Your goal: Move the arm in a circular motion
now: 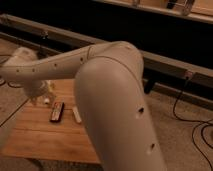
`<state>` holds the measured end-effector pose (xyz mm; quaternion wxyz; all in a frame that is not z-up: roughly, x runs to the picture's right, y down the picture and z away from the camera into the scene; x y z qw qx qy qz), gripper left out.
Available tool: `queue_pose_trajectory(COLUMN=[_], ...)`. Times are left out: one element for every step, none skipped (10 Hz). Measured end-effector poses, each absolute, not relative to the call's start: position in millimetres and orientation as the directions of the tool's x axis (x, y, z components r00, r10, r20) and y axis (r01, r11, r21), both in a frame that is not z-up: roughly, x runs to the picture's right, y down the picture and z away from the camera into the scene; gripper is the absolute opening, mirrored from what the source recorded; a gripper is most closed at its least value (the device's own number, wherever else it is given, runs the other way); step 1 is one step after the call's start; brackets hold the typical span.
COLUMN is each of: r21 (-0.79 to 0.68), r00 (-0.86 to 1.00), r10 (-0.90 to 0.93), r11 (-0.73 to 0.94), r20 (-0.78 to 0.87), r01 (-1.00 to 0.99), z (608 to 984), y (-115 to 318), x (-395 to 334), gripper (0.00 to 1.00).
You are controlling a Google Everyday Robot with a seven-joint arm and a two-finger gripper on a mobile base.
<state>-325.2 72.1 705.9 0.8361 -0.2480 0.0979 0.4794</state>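
Arm [116, 105] cut by bottom edge, hiding table's [40, 136] right side, pincer [41, 94] blurred under arm's left end

no text readable, it seems (dim room).

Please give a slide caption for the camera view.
Arm stretches left over the table, end effector high at its left edge.

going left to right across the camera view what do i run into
pincer at the far-left end of the arm, high over the back-left part of the table → dark remote → white bar → the arm's thick elbow → black cable on the floor
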Motion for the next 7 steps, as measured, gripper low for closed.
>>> queue_pose_trajectory(r21=[-0.372,-0.421,-0.462,-0.487,-0.495,-0.496,-0.479], r00=[0.582,0.635,0.683,0.707,0.714,0.709,0.677], r10=[0.720,0.689,0.657,0.639,0.632,0.633,0.652], r11=[0.458,0.490,0.521,0.534,0.537,0.529,0.498], r20=[-0.377,-0.349,-0.320,-0.302,-0.301,-0.310,-0.342], r01=[-0.807,-0.763,-0.718,-0.691,-0.683,-0.689,-0.723], z=[693.1,679.0,663.2,652.3,646.3,644.0,646.4], y=[94.7,119.8,146.8,167.7,184.7,196.8,208.4], x=[-346.7,-361.7,-366.2,-362.6,-350.0,-334.7,-302.9], gripper=[0.65,0.65,0.65,0.65,0.65,0.65,0.65])
